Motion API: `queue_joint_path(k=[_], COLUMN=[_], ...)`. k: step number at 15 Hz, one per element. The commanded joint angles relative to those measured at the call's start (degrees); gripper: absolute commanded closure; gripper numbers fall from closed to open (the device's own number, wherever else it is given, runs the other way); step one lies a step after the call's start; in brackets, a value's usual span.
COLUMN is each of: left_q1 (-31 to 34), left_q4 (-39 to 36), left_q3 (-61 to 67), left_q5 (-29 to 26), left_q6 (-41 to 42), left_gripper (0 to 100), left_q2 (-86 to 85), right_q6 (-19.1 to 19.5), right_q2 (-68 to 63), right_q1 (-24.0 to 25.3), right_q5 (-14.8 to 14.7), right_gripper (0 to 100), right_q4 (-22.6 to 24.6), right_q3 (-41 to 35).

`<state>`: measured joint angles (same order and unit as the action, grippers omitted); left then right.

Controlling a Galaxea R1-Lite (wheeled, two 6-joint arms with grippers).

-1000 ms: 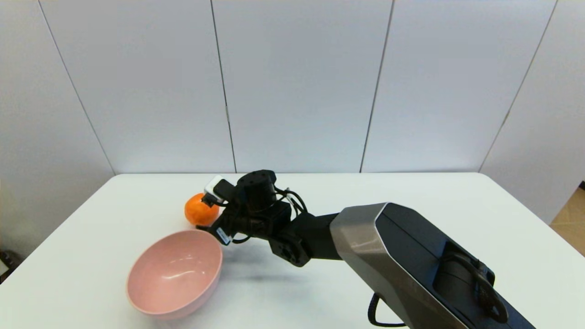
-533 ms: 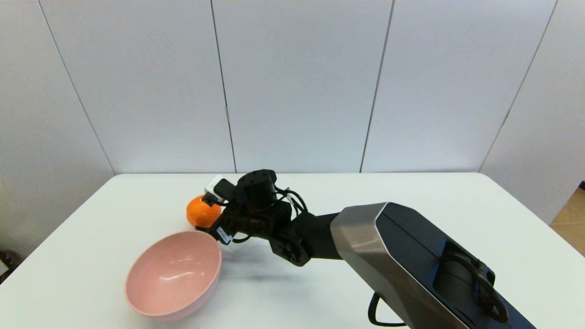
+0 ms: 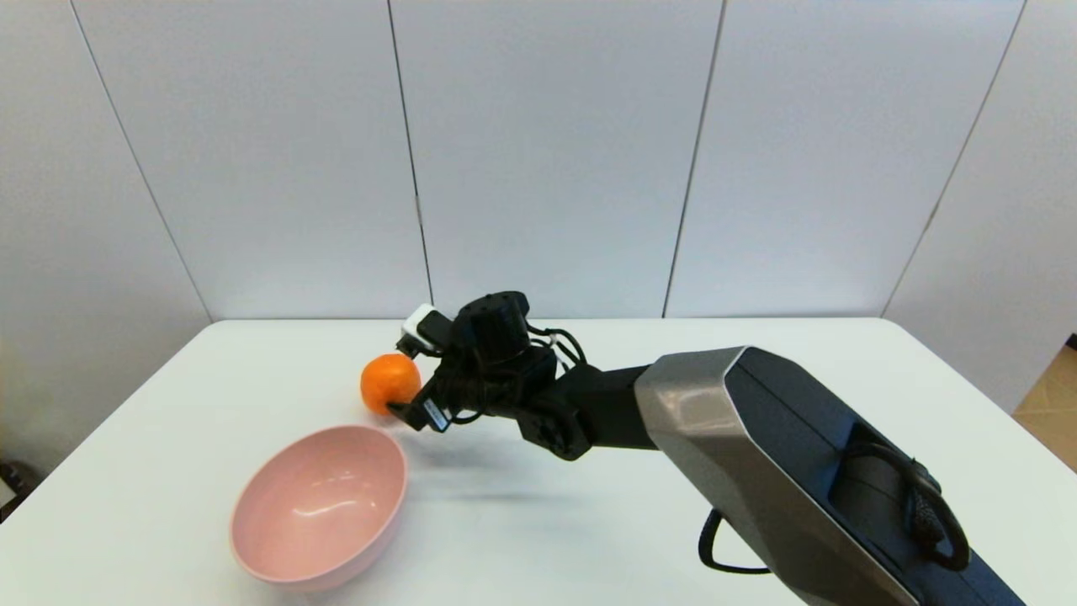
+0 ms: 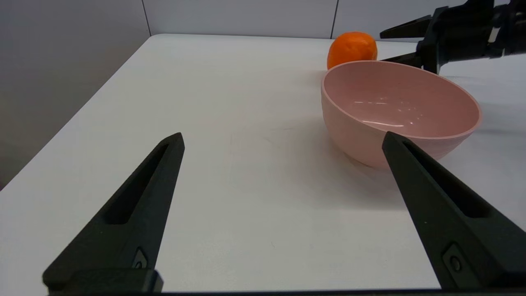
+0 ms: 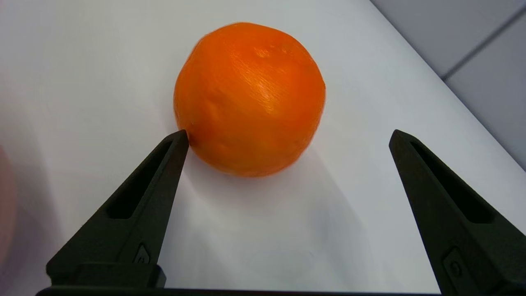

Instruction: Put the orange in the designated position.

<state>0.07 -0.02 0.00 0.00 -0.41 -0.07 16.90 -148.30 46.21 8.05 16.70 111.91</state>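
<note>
The orange (image 3: 390,383) rests on the white table just behind the pink bowl (image 3: 320,503), outside it. My right gripper (image 3: 405,377) reaches in from the right and is open. In the right wrist view the orange (image 5: 249,98) lies just past the fingertips. One fingertip (image 5: 181,137) touches its side and the other stands well apart; the gripper (image 5: 288,133) holds nothing. My left gripper (image 4: 282,135) is open and low over the table's near left, facing the bowl (image 4: 349,123). Past the bowl it sees the orange (image 4: 352,48).
The table's (image 3: 757,353) far edge meets a grey panelled wall close behind the orange. The bowl holds nothing. My right arm's (image 3: 757,454) grey and black body stretches across the table's right half.
My right gripper has moved right and a little away from the bowl. The orange has shifted right with it and shows more fully beyond the fingertips. The bowl has stayed put.
</note>
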Motion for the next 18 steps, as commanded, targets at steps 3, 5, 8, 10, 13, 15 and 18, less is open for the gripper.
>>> queue_joint_path(k=[3,5,8,10,13,15,18], left_q1=[0.01,0.01,0.01,0.01,0.01,0.01,0.01], left_q4=[-0.06,-0.06,0.02,-0.06,-0.06,0.02,-0.06], left_q3=[0.0,0.0,0.0,0.0,0.0,0.0,0.0], left_q5=[0.0,0.0,0.0,0.0,0.0,0.0,0.0], left_q6=[-0.02,-0.02,-0.02,-0.02,-0.02,-0.02,-0.02], left_gripper=[0,0,0,0,0,0,0], left_q2=[-0.01,0.07,0.07,0.07,-0.01,0.07,-0.01], right_q6=[0.15,0.15,0.07,-0.02,-0.2,-0.37,-0.46], right_q2=[11.54,17.52,28.5,35.97,45.2,52.94,62.34], right_q1=[-3.76,-4.91,-7.19,-9.39,-14.22,-18.88,-27.32], right_q5=[-0.05,-0.05,-0.58,-0.58,-0.58,-0.49,-0.31], right_gripper=[0,0,0,0,0,0,0], right_q4=[-10.46,-12.57,-16.53,-16.96,-17.14,-18.28,-18.55], right_q3=[-3.1,-8.02,-15.23,-19.27,-26.04,-32.46,-41.42])
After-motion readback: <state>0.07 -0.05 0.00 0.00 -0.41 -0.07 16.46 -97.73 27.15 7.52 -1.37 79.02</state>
